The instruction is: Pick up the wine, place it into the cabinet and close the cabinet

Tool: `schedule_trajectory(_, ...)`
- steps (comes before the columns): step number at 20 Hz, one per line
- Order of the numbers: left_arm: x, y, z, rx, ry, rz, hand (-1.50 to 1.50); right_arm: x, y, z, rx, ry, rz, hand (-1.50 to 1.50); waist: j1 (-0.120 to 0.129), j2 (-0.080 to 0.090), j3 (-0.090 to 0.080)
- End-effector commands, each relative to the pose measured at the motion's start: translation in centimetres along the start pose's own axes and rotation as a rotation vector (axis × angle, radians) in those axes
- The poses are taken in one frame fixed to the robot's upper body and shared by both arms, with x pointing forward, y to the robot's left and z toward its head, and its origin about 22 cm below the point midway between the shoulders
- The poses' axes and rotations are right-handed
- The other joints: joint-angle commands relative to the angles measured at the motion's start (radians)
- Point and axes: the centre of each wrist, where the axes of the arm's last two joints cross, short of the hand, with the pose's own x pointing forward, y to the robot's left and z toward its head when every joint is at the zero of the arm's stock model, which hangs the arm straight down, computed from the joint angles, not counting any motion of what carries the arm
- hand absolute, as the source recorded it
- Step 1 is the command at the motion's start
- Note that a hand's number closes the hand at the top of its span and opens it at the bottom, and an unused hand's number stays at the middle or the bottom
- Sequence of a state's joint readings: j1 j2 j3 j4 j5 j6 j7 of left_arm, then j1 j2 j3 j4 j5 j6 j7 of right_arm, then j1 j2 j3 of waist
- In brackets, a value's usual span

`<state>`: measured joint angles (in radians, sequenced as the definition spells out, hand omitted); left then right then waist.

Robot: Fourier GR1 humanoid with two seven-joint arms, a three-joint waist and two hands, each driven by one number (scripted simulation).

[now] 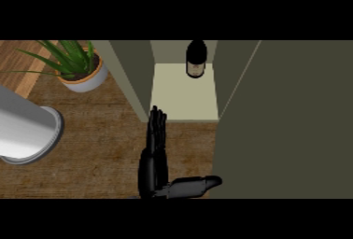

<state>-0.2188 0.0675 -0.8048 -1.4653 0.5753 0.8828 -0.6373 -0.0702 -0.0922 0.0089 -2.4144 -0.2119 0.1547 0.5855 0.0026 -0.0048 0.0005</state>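
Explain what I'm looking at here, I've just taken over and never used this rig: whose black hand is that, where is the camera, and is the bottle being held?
The one picture looks steeply down from the robot's head. The black hand belongs to the humanoid; which hand it is cannot be told. Its fingers are straight, pointing toward the open cabinet, and it holds nothing. The wine already stands upright at the back of the cabinet's shelf. The cabinet door stands open at the right. On the wooden counter are a potted plant and a grey cylinder.

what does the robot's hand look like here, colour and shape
Only one hand shows: glossy black all over, with long slim segmented fingers and a thicker rounded thumb. No cables, markings or sleeve are visible, and no grey forearm shows.
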Motion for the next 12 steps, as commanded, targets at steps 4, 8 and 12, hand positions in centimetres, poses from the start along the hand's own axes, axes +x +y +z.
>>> schedule_trajectory(4, 3.4, 1.0, 2.3, 0.040, -0.032, 0.032, -1.50, 1.9, 0.3, 2.8, 0.047, -0.025, -0.022, -1.50, -0.006, 0.002, 0.000)
schedule_trajectory(8, 5.2, 3.7, 3.3, -0.020, -0.035, 0.032, -1.50, 2.5, 1.1, 2.5, 0.107, -0.001, -0.059, -1.50, -0.005, 0.000, -0.001)
schedule_trajectory(12, 6.7, 4.7, 4.6, -0.061, -0.028, 0.047, -1.50, 1.1, 1.1, 3.1, 0.167, 0.027, -0.072, 1.50, -0.009, 0.000, 0.001)
